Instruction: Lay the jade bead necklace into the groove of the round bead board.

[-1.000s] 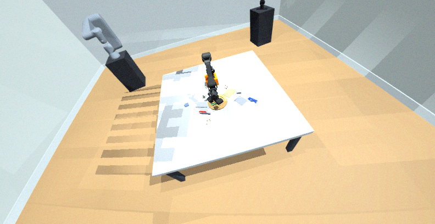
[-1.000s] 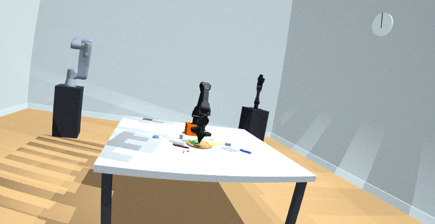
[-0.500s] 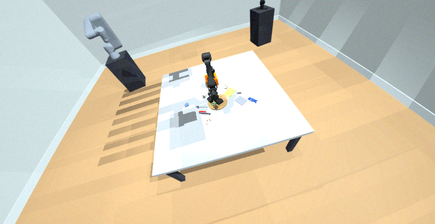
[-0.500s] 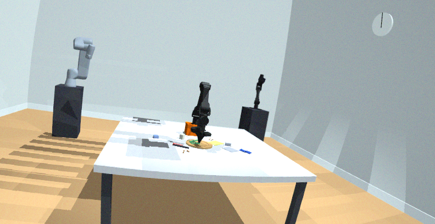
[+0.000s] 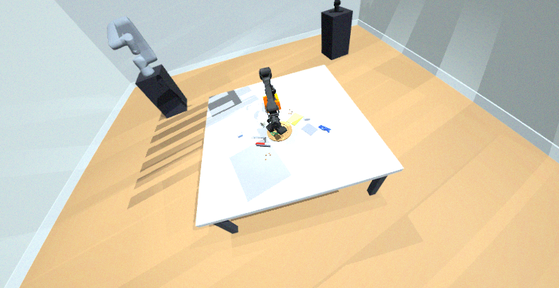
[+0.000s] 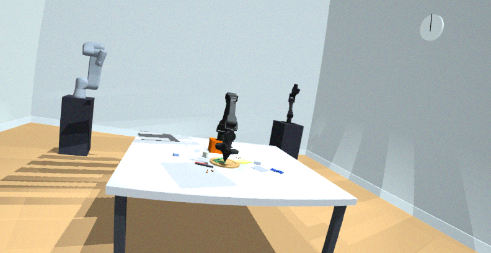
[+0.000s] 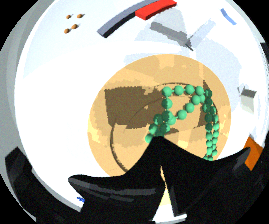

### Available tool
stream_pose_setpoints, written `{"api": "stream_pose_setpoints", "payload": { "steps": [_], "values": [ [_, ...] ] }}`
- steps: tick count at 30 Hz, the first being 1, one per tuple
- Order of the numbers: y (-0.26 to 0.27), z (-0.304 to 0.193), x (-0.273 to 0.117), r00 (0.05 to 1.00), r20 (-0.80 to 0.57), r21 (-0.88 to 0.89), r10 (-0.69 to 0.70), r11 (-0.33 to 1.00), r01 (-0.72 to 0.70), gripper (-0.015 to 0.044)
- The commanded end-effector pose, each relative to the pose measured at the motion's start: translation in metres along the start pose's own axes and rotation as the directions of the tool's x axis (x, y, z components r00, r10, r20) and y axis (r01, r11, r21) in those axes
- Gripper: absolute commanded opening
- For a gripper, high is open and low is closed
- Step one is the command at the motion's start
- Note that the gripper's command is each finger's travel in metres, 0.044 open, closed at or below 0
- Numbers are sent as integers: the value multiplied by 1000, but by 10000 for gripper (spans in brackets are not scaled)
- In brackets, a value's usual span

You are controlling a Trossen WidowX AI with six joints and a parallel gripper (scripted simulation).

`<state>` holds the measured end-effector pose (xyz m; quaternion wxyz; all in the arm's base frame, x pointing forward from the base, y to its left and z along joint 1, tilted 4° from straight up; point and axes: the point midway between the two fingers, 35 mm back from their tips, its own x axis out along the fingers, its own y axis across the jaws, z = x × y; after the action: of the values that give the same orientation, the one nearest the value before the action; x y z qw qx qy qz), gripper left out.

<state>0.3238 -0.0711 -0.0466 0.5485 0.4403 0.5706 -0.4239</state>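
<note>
Black fingers [image 5: 276, 130] [image 6: 225, 160] clenched together, nothing gripped, pointing down over the round tan wooden bead board [image 5: 289, 134] [image 6: 234, 165] [image 7: 105, 155]. Jade-green bead necklace [image 5: 274, 133] [image 6: 217, 161] [image 7: 189, 89] bunched on one side of the board, strands crossing, a doubled run down that side; some beads just beside the tips, contact unclear. Groove arc opposite shows bare. Red-and-dark bar [image 5: 262, 144] [image 6: 204, 164] [image 7: 156, 9] lies near the board on the white tabletop [image 5: 332, 149] [image 6: 274, 189]; small brown pieces [image 5: 269, 154] [image 6: 211, 170] [image 7: 74, 26] farther out.
</note>
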Motion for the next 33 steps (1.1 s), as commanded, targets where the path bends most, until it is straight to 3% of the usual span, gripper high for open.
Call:
{"api": "stream_pose_setpoints", "payload": {
  "steps": [1, 13, 29, 33],
  "values": [
    [-2, -1, 3, 1000, -6, 5, -9, 1000, 9, 0],
    [-2, -1, 3, 1000, -6, 5, -9, 1000, 9, 0],
    [-2, -1, -5, 1000, -6, 4, -8, 1000, 8, 420],
    [-1, -1, -5, 1000, -6, 5, -9, 1000, 9, 440]
  ]
}}
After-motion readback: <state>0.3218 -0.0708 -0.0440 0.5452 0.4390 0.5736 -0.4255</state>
